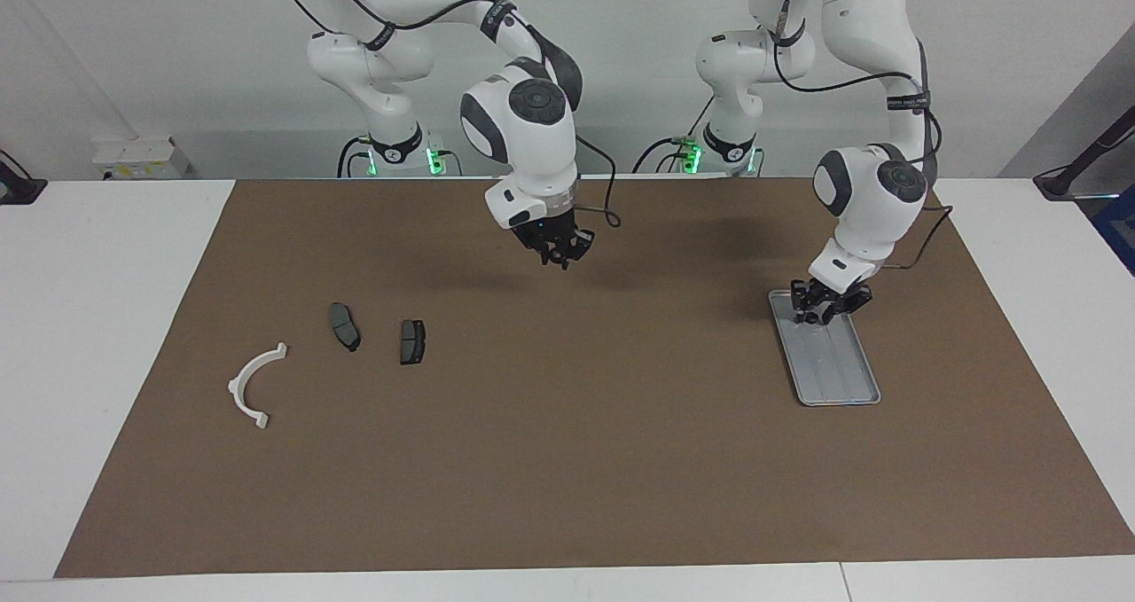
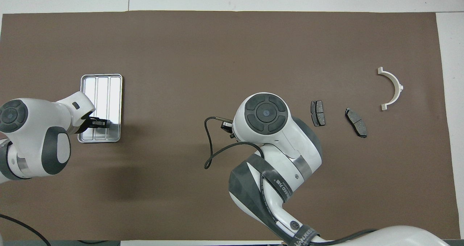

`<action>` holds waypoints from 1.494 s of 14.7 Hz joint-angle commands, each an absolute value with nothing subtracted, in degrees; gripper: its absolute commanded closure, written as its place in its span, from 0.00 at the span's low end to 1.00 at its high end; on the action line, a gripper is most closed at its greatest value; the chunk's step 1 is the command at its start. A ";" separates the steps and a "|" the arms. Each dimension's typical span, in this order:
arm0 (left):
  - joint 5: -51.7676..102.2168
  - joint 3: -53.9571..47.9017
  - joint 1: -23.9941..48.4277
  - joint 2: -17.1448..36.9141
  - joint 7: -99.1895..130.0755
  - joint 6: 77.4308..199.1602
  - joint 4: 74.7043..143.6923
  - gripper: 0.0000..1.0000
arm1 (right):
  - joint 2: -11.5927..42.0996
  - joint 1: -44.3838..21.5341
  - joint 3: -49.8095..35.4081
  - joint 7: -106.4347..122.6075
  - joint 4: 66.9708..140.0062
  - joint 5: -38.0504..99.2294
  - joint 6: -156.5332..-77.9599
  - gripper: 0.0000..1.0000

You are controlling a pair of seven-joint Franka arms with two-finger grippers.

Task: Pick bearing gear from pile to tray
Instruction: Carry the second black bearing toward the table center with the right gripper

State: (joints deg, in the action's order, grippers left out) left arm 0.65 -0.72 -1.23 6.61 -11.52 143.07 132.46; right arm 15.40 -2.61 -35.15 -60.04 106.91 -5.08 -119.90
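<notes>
Low over the tray (image 1: 838, 380), at its end nearer the robots, the left gripper (image 1: 820, 311) hangs with its fingers spread slightly, nothing visible between them. Meanwhile the right gripper (image 1: 560, 252) hovers above bare brown surface (image 1: 567, 460) mid-table; whether its fingers are spread I cannot tell. Two dark pad-shaped plates (image 1: 345, 325) and a white arc (image 1: 253, 387) lie toward the right arm's end, well apart from the tray.
</notes>
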 commanded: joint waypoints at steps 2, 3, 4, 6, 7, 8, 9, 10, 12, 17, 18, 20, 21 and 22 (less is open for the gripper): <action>1.32 -0.35 -0.88 7.03 -11.51 143.44 131.58 0.31 | 16.43 -2.38 -34.89 -61.44 109.68 -8.26 -124.71 1.00; 1.32 -0.35 -0.79 7.03 -11.51 143.35 131.31 0.31 | 16.87 -2.20 -34.89 -61.44 109.95 -9.04 -125.24 1.00; 1.32 -0.35 -0.79 7.03 -11.51 143.26 130.79 0.30 | 17.22 -2.11 -34.81 -61.44 110.65 -9.92 -126.55 1.00; 1.32 -0.35 -0.79 7.03 -11.51 143.26 130.69 0.30 | 18.80 -2.02 -34.72 -61.44 111.09 -10.98 -128.84 1.00; 1.32 -0.35 -0.79 7.03 -11.51 143.26 130.69 0.29 | 19.24 -2.02 -34.72 -61.78 111.09 -11.94 -128.85 1.00; 1.32 -0.35 -0.79 6.94 -11.43 143.17 130.52 0.29 | 19.94 -2.02 -34.63 -62.48 111.09 -13.61 -129.02 1.00; 1.32 -0.35 -0.79 6.94 -11.34 143.17 130.43 0.29 | 20.82 -2.02 -34.63 -63.27 111.09 -15.02 -129.28 1.00; 1.32 -0.35 -0.70 6.94 -11.34 143.17 130.43 0.29 | 21.35 -2.02 -34.72 -64.06 111.09 -16.16 -129.72 1.00; 1.32 -0.35 -0.70 6.77 -11.16 143.09 130.43 0.29 | 22.41 -2.46 -34.72 -65.47 111.09 -17.92 -130.08 1.00; 1.32 -0.35 1.40 6.94 -8.44 142.91 129.64 0.29 | 25.13 -2.37 -34.72 -68.82 111.09 -23.20 -131.75 1.00; 1.32 -0.44 1.41 6.94 -8.44 143.00 129.73 0.29 | 25.14 -2.37 -34.72 -68.91 111.09 -23.20 -132.10 1.00; 1.32 -0.44 1.41 7.03 -8.44 143.26 129.81 0.29 | 25.14 -2.37 -34.63 -69.08 111.09 -23.20 -132.36 1.00; 1.32 -0.35 1.41 7.12 -8.44 143.35 129.81 0.29 | 25.14 -2.37 -34.72 -69.08 111.09 -23.20 -132.36 1.00; 1.32 -0.35 1.41 7.38 -8.44 143.61 129.73 0.29 | 25.14 -2.37 -34.72 -69.08 111.18 -23.20 -132.45 1.00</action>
